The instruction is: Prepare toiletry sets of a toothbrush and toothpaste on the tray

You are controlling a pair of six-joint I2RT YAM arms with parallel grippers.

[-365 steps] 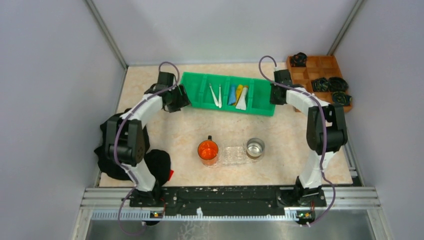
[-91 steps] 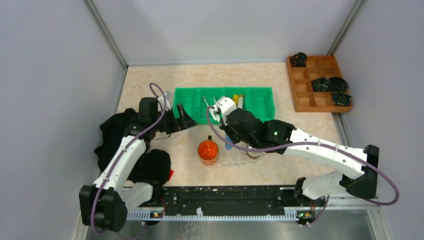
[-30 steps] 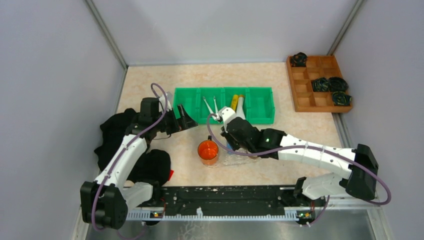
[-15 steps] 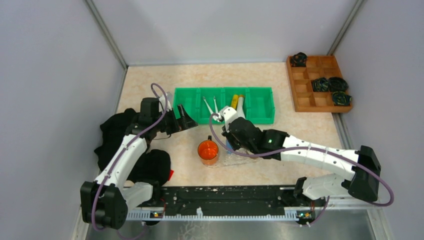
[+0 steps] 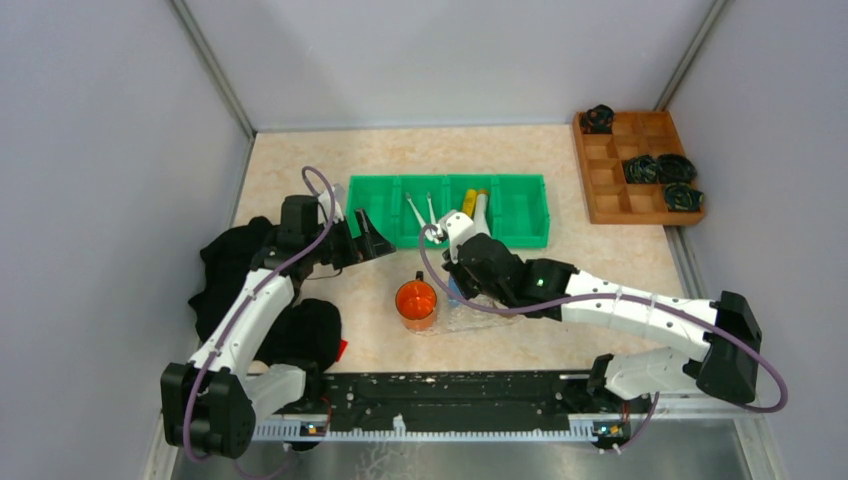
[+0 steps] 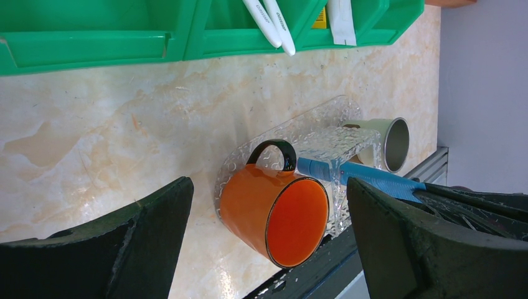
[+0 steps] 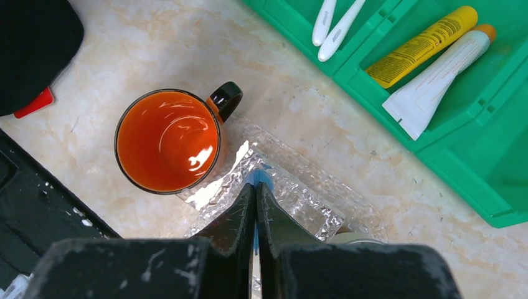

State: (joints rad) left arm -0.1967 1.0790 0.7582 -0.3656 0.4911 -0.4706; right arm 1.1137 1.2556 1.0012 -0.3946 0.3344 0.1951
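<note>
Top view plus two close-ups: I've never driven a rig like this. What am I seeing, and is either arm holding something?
The top view looks down from above and behind two table-mounted arms; the other two pictures come from a camera on each wrist, with that arm's own fingers at the bottom. On the table: a green bin holding two white toothbrushes, a yellow tube and a white tube; a clear tray with an orange mug and a steel cup at its ends; a wooden box far right; black cloth at left. The right gripper is shut on the blue toothpaste tube, its cap end over the tray. The left gripper is wide open, holding nothing, near the bin's left end.
</note>
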